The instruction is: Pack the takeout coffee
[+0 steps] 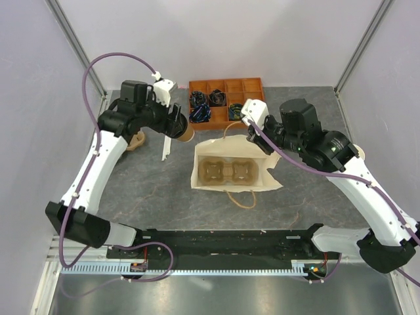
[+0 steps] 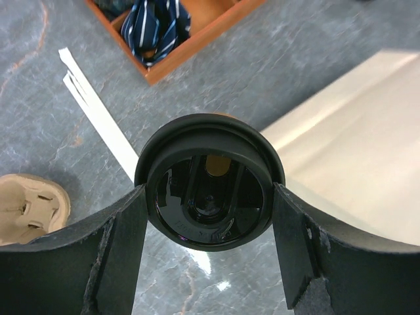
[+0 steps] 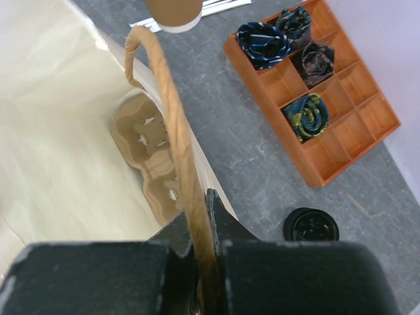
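Observation:
The takeout coffee (image 2: 210, 190), a tan cup (image 1: 186, 133) with a black lid, is held off the table left of the bag, and my left gripper (image 2: 210, 249) is shut on its sides just under the lid. Its base (image 3: 174, 12) shows at the top of the right wrist view, near the bag's mouth. The white paper bag (image 1: 262, 172) stands open mid-table with a brown pulp cup carrier (image 1: 226, 172) inside it. My right gripper (image 3: 205, 262) is shut on the bag's twisted paper handle (image 3: 172, 118), holding it up.
An orange compartment tray (image 1: 226, 88) with rolled ties sits behind the bag. A loose black lid (image 3: 311, 226) lies on the table right of the bag. White paper strips (image 2: 98, 111) and a tan pulp piece (image 2: 29, 207) lie to the left.

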